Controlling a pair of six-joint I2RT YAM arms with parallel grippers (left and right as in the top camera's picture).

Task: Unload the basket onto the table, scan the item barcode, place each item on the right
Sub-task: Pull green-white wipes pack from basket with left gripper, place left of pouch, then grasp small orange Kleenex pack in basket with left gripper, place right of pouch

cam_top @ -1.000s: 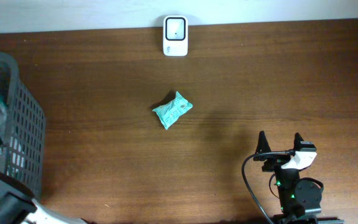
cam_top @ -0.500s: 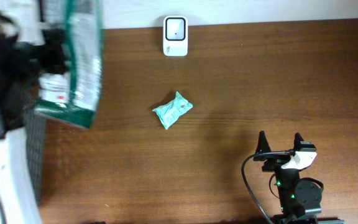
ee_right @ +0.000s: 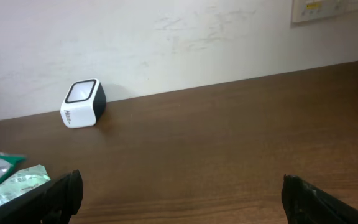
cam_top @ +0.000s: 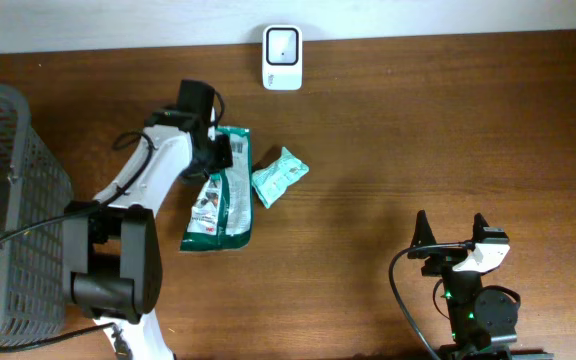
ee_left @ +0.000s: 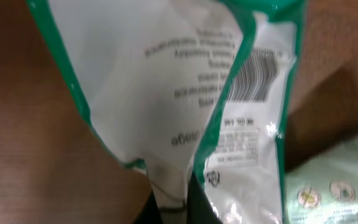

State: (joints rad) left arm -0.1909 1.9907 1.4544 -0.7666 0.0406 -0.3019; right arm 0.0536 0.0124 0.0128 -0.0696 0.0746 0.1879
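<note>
At the far left of the counter (cam_top: 418,120) stands a grey basket (cam_top: 13,150) with more goods inside. Next to it, the left gripper (cam_top: 216,152) is clamped on the left side of a green-and-white pouch (cam_top: 220,195), which lies well short of the scanner. The wrist view shows the pouch's barcode (ee_left: 258,74) on its white printed side, turned toward that camera. A small teal packet (cam_top: 280,177) lies just beside the pouch. The white scanner (cam_top: 282,57) sits at the counter's far edge, beyond both. At the right, the right gripper (cam_top: 451,225) rests with its jaws wide apart, holding nothing. The pickup looks done. Setting the pouch down on the counter appears to be next.
</note>
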